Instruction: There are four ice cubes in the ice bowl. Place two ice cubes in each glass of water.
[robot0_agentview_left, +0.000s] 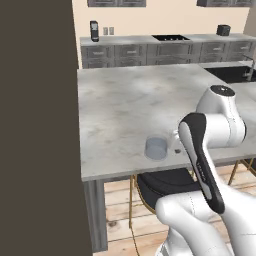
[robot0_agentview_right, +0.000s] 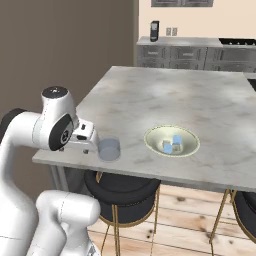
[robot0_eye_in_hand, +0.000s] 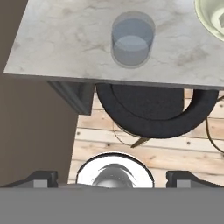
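Observation:
One glass of water (robot0_agentview_right: 109, 149) stands near the counter's front edge; it is a clear grey-blue tumbler, also seen as the glass (robot0_agentview_left: 155, 148) and the glass (robot0_eye_in_hand: 132, 39). To its right sits the cream-green ice bowl (robot0_agentview_right: 188, 148) with light blue ice cubes (robot0_agentview_right: 171, 144) inside; its rim (robot0_eye_in_hand: 209, 22) shows at the hand view's top right. My gripper (robot0_agentview_right: 85, 146) hovers short of the glass, on my side of the counter's front edge. Its fingertips (robot0_eye_in_hand: 41, 177) are spread wide, open, holding nothing. The second glass is out of view.
A black round stool (robot0_eye_in_hand: 148, 109) with gold legs stands under the counter edge (robot0_agentview_right: 125, 170) below the glass. A tall dark panel (robot0_agentview_left: 35, 125) rises at the counter's left end. A sink (robot0_agentview_left: 235, 74) lies at the far right.

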